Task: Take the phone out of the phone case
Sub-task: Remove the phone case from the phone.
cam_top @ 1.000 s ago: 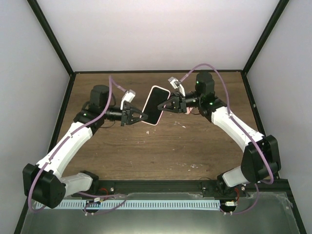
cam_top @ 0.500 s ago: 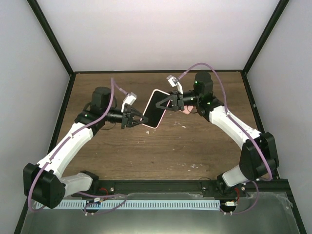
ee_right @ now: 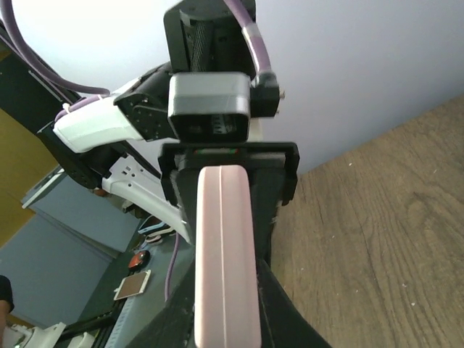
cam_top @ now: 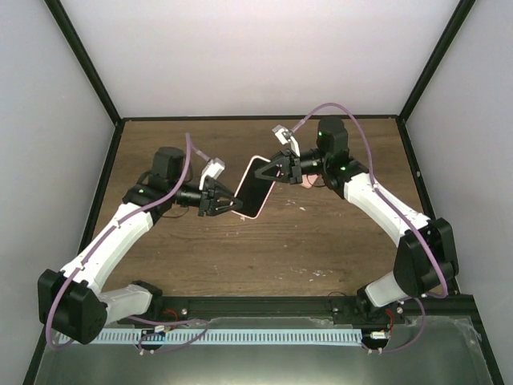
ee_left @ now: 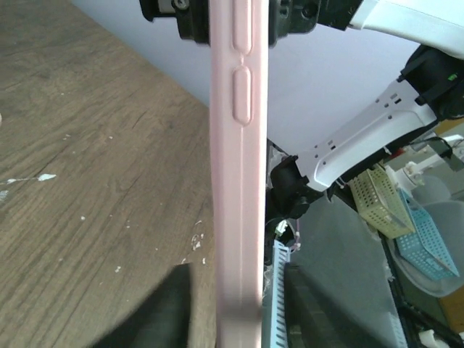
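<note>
Where the right gripper [cam_top: 275, 168] meets the phone case [ee_right: 226, 254], its fingers [ee_right: 281, 319] are pressed onto the pink shell from both faces, pinching the end that points to 1 o'clock in the overhead view. At the opposite, 7 o'clock end the left gripper [cam_top: 232, 204] straddles the same case. In its wrist view the dark fingers stand either side of the pink edge with what looks like a sliver of gap on each side. I cannot tell whether they clamp it or merely bracket it.

The phone [cam_top: 253, 189] sits in the case, black screen up and framed by the pink rim. Moulded side buttons [ee_left: 241, 94] run along the case's edge. Case and phone hang tilted between the two grippers, apparently clear of the worktop [cam_top: 321, 241], a little toward 12 o'clock from its middle.

Seen from the right wrist, a grey camera housing [ee_right: 210, 109] sits above the case, with a purple cable [ee_right: 250, 40] rising from behind it. The left arm [cam_top: 120, 233] trails off toward 7 o'clock and the right arm [cam_top: 385, 208] curves toward 5 o'clock. A white ribbed cable strip [cam_top: 264, 335] lies along the 6 o'clock edge.
</note>
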